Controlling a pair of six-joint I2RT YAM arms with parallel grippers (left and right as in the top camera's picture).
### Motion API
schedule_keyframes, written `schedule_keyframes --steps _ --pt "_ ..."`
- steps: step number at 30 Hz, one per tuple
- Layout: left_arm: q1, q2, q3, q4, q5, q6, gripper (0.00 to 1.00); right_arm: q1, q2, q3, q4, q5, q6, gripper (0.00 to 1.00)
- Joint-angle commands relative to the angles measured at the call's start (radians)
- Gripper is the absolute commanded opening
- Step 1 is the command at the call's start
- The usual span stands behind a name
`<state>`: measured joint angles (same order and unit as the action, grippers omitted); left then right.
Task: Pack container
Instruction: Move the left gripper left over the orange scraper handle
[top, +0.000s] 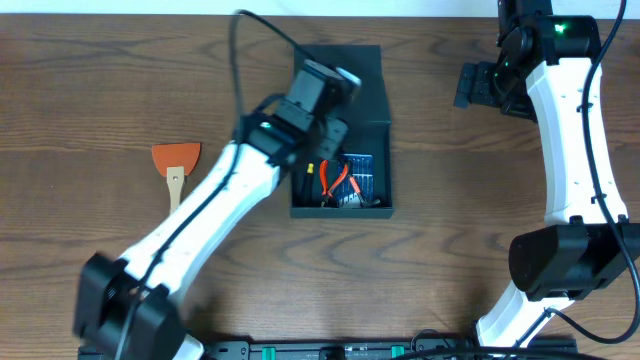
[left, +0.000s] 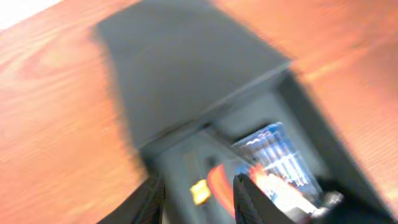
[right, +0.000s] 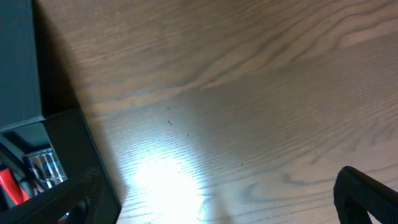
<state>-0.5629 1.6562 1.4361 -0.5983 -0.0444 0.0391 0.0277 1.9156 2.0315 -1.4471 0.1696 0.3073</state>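
Left gripper (top: 322, 152) is seen closest in overhead, hung over the container's (top: 340, 211) left half, with the lid (top: 355, 80) folded back flat behind it. Pliers (top: 336, 180) and case (top: 362, 172) are packed inside. Scraper (top: 175, 160) is on the table (top: 90, 90), well left of the container. Right gripper (top: 478, 85) is parked right of the container, well apart. Risk: the container's left wall could be clipped if the fingers come down close to it, and the container dragged.

Left wrist: heavily blurred. Fingers (left: 249, 199) are parted partway, nothing clamped. A yellow bit (left: 199, 191) is seen through the gap, down in the container; it is not touched. Risk: only air would be caught if the jaws are closed here.

Right wrist: jaws are spread wide and empty, over table right of the container. Risk: the lid may be blocked if the pliers' handles stand proud. Scraper fit beside the contents is judged doubtful, and a forced lid would be crushed.
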Motion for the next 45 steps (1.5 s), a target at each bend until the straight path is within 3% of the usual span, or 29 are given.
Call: schedule_keyframes --steps 1,8,16,26,35,45 --pt "0.057 -0.022 0.009 -0.095 -0.203 -0.11 0.38 -0.001 -0.007 0.018 -0.002 0.01 0.014 0.99" --pt "0.239 -0.029 0.009 -0.377 -0.222 -0.292 0.48 -0.001 -0.007 0.018 -0.002 0.01 0.014 0.99" --pt "0.431 -0.029 0.005 -0.512 -0.165 -0.332 0.63 -0.001 -0.007 0.018 -0.002 0.01 0.014 0.99" --pt "0.549 -0.029 -0.081 -0.453 -0.018 -0.191 0.8 -0.001 -0.007 0.018 -0.002 0.01 0.014 0.99" --pt "0.582 -0.029 -0.232 -0.335 0.038 -0.109 0.83 -0.001 -0.007 0.018 -0.002 0.01 0.014 0.99" --pt "0.638 -0.026 -0.42 -0.188 0.038 -0.126 0.83 -0.001 -0.007 0.018 -0.002 0.01 0.014 0.99"
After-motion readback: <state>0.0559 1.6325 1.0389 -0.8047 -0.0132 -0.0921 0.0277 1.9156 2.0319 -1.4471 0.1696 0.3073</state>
